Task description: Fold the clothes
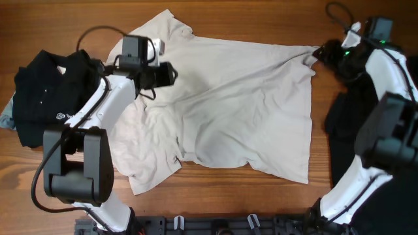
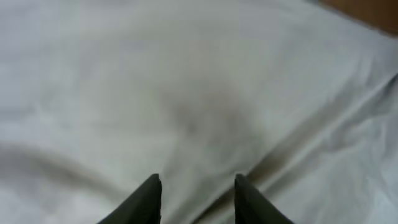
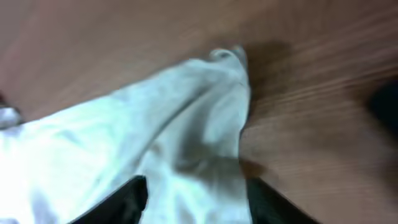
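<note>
A cream T-shirt [image 1: 241, 104] lies spread and wrinkled across the middle of the wooden counter [image 1: 261, 19]. The left claw [image 2: 196, 196] hovers low over the shirt's upper left part, its fingers parted with loose fabric showing between them, gripping nothing. The right claw [image 3: 196, 199] stands wide at the shirt's far right corner, which lies between the fingers unpinched. A black garment with a white logo [image 1: 46, 98] sits at the left edge and another black garment [image 1: 339, 124] at the right.
</note>
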Controlling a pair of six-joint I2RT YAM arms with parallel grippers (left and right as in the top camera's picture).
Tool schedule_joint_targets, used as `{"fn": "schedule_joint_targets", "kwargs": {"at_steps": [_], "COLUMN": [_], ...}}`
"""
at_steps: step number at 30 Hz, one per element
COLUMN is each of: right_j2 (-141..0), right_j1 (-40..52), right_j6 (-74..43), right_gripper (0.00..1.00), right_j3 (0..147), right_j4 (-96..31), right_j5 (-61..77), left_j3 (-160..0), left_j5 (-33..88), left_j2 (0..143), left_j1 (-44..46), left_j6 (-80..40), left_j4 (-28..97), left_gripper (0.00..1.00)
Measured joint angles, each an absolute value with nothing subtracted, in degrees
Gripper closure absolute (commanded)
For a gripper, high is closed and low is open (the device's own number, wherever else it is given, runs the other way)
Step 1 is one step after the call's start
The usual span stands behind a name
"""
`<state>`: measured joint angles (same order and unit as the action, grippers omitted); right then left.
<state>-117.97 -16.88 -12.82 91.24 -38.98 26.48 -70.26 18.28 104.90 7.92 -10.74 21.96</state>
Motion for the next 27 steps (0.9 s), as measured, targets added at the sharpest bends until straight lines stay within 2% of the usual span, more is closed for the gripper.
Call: {"fn": "schedule_joint_targets", "kwargs": {"at_steps": [3, 5, 9, 14, 18, 23, 25, 27], "right_j2": [-109.4, -104.5, -98.9, -98.7, -98.7, -98.7, -98.7, -98.6], "right_j1": [-16.7, -16.4, -15.2, -13.9, -11.7, -5.9, -4.1, -4.0], "right_j6": [-12.7, -12.5, -12.5, -12.5, -12.5, -12.5, -13.5, -14.4], "right_gripper": [0.46, 0.46, 0.46, 0.46, 0.42, 0.43, 0.49, 0.50], "right_j3": [91.2, 91.2, 91.3, 91.3, 91.3, 89.0, 84.9, 79.7], "right_j4": [-44.4, -47.2, -53.4, -60.5, -62.8, -65.0, -64.3, -60.3], "right_j5": [26.6, 27.2, 29.0, 30.0, 29.8, 21.6, 16.8, 13.6], "left_j3": [-70.8, -70.8, -70.9, -71.3, -72.5, -74.8, -76.9, -79.8], "left_j5": [14.4, 13.1, 11.7, 11.3, 9.1, 7.1, 8.9, 11.3], "left_j2": [104.9, 105.7, 111.4, 116.5, 119.2, 123.9, 124.9, 126.0], "left_j1": [7.9, 7.4, 5.8, 5.4, 5.2, 0.5, -2.9, -5.8], "left_j6": [-10.2, -9.8, -9.0, -5.0, -3.4, -8.7, -11.4, -13.0], "left_j4": [18.6, 18.1, 18.7, 18.4, 11.9, 0.4, 1.7, 4.6], "left_gripper": [0.91, 0.96, 0.96, 0.96, 0.96, 0.96, 0.96, 0.93]}}
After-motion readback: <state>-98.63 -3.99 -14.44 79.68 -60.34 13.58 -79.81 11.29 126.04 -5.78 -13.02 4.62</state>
